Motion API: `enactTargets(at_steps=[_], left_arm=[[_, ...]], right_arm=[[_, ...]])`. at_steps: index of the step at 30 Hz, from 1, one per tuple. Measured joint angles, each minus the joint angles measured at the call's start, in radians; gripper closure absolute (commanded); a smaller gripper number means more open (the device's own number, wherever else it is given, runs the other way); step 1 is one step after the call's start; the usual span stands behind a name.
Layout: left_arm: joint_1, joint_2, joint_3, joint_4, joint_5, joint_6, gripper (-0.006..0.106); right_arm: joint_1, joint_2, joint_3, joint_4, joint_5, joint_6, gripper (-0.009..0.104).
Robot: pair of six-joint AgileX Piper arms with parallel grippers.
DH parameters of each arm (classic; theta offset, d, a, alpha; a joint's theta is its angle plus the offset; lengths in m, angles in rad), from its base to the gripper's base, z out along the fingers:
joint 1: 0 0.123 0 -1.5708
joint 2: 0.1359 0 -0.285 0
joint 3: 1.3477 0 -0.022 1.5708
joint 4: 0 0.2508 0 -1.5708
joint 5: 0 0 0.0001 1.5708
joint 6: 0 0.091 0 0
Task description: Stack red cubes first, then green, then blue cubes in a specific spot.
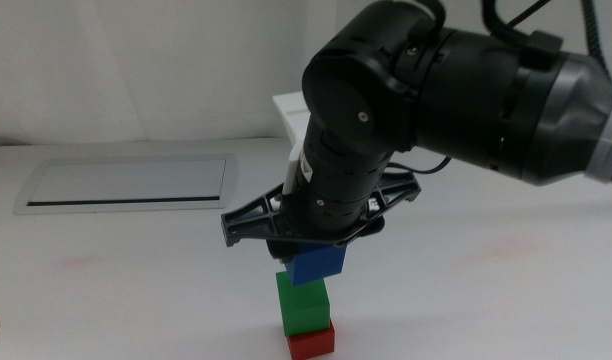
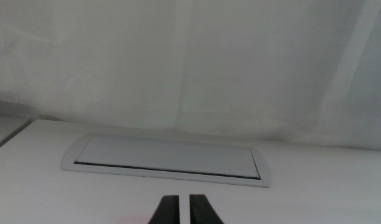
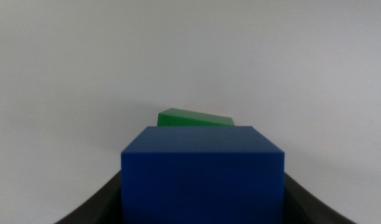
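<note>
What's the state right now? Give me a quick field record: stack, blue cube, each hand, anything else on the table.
stack: green cube sits on red cube, on white table
blue cube: held in right hand, a little above the green cube, turned a bit off square
right hand: shut on the blue cube, right over the stack
left hand: shut, empty, waiting away from the stack, facing the grey panel

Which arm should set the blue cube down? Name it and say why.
Right. The right gripper already holds the blue cube above the green cube, which sits on the red cube. The left gripper waits, shut, facing the grey panel.
</note>
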Motion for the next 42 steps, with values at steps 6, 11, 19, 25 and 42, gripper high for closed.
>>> enactTargets(at_steps=[6,11,19,25,42], left_arm=[[0.0,0.0,0.0,0.0,0.0,0.0,0.103],[0.0,0.0,0.0,0.0,0.0,0.0,0.103],[0.0,0.0,0.0,0.0,0.0,0.0,0.103],[0.0,0.0,0.0,0.0,0.0,0.0,0.103],[0.0,0.0,0.0,0.0,-0.009,0.004,0.103]], right_arm=[[0.011,0.027,-0.002,0.033,0.001,0.009,0.097],[0.028,0.042,-0.002,0.037,0.001,0.009,0.097],[0.045,0.082,-0.002,0.008,0.001,0.04,0.097],[0.045,0.1,-0.002,-0.013,0.001,0.05,0.097],[0.045,0.115,-0.011,-0.01,0.001,0.05,0.061]])
